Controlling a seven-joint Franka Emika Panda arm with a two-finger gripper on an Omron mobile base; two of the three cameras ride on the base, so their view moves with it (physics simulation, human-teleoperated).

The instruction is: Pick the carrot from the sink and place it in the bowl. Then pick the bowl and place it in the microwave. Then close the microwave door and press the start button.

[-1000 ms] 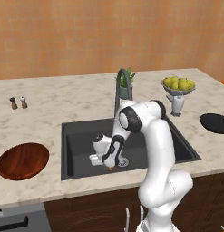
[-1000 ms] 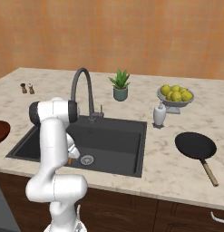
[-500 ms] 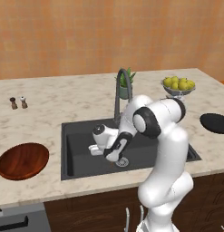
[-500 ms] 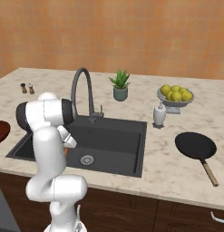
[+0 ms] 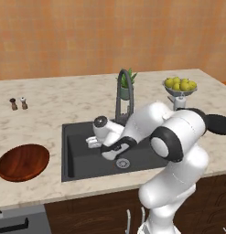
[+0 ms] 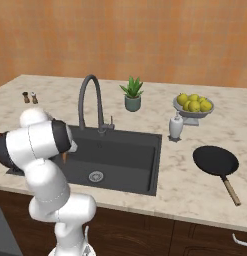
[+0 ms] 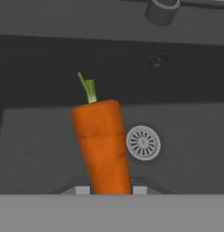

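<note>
Small orange tapered carrot [image 7: 103, 144] gripped between the two-finger gripper [image 7: 108, 190], green stub pointing away from the hand. Beyond it, large dark grey sink [image 7: 186, 131] with round metal drain [image 7: 143, 142]; reddish-brown wooden bowl [image 5: 23, 162] on the marble counter [image 5: 55, 103].

Orange carrot [image 7: 102, 145] with green stub, dark grey sink [image 7: 186, 149], reddish-brown glossy bowl [image 5: 23, 162], speckled beige counter [image 5: 59, 98].

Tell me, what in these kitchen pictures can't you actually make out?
- Gripper: hand view; the grey hand body hides most of the fingers, so much of their contact with the carrot stays unseen.
- Carrot: right base view; the arm hides all but an orange sliver.
- Sink: left base view; the arm covers its right part.
- Two shakers: left base view; too small to identify.
</note>
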